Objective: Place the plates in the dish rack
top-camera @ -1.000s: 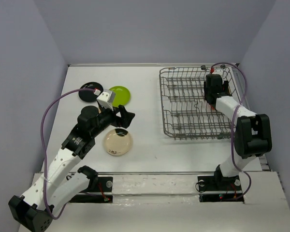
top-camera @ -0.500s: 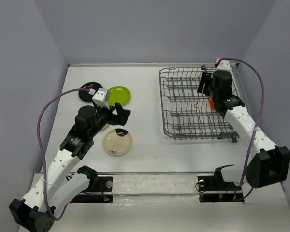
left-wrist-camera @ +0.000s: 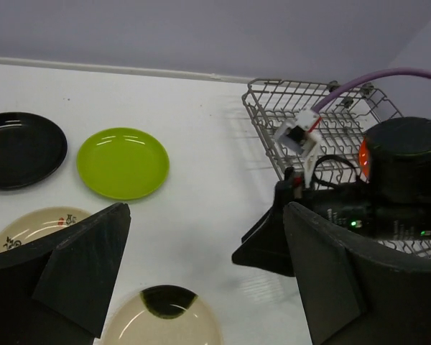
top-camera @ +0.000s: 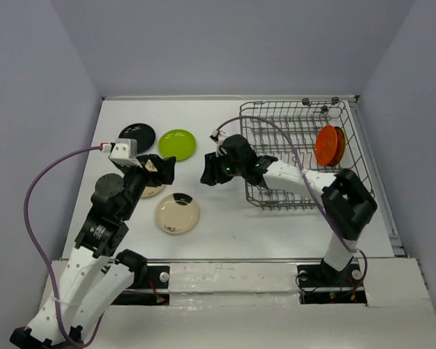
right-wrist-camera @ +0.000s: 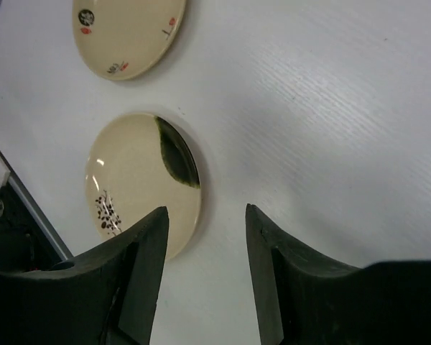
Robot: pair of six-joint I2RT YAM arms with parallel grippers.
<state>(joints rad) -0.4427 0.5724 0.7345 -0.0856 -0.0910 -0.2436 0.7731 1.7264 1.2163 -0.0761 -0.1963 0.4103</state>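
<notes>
Cream plate with dark patch (top-camera: 177,213) lies flat nearest the arm bases, with bare table on all sides and nothing touching it.

Change: the right arm has left the dish rack (top-camera: 294,202) and swung left over the open table. The right gripper (top-camera: 206,175) is now just off the rack's left wall. Its jaws are apart, narrower than a second ago, with nothing between them.

The left gripper (top-camera: 165,169) has shifted slightly left. It's spread fully wide and empty, hovering over the beige patterned plate (left-wrist-camera: 29,224).

Lime green plate (top-camera: 177,144) and black plate (top-camera: 138,135) lie flat further back. The black one is close to the left wall.

Orange plate (top-camera: 327,145) and a brown one now stand on edge at the rack's far right. So I'd count two loaded and four left on the table.

Room: the rack's left and middle rows look free. The two grippers are close to each other over the middle strip, so I'd say only one arm should work there at a time.
</notes>
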